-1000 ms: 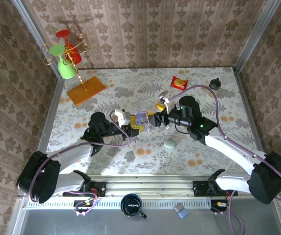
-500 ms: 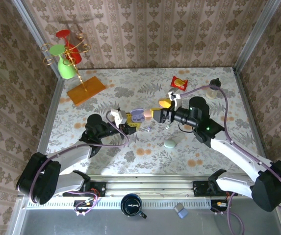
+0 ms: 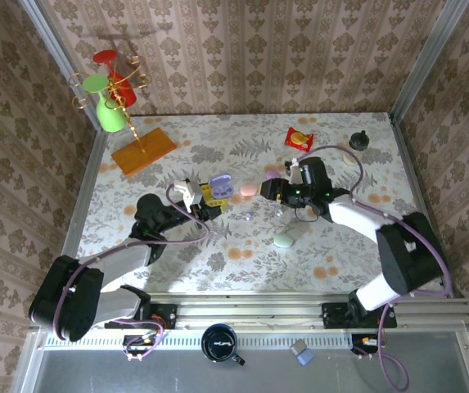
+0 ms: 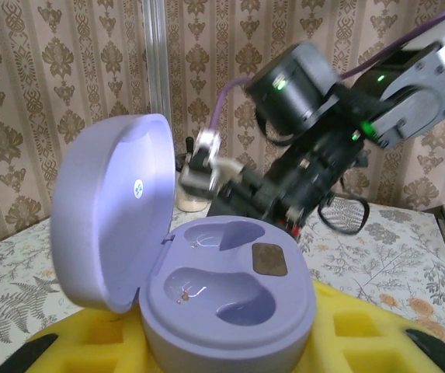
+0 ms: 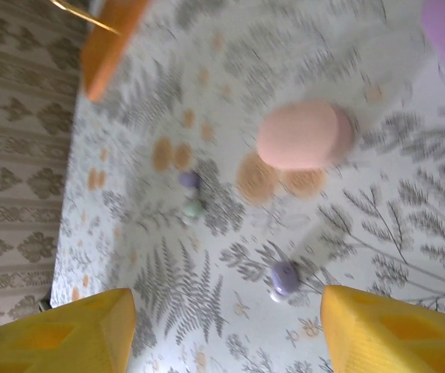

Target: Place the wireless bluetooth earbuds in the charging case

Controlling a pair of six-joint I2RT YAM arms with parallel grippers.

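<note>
Lowered since a second ago, my right pincer (image 5: 226, 311) hangs spread and empty above the floral tabletop (image 5: 377, 233), where tiny pastel plastic earbuds (image 5: 284, 277) lie loose. My left pincer (image 3: 209, 196) grips the open lilac oval charging case (image 4: 230, 287). Both wells are empty, so nothing is inserted yet.

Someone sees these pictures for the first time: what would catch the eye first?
The open lilac case, with no bud in it, stands out most, gripped by the left gripper at mid-table. Next come the pink case and tiny earbuds lying loose on the flowered table below the open right gripper. The mug tree with red and green cups, at the far left corner, is also vivid.
</note>
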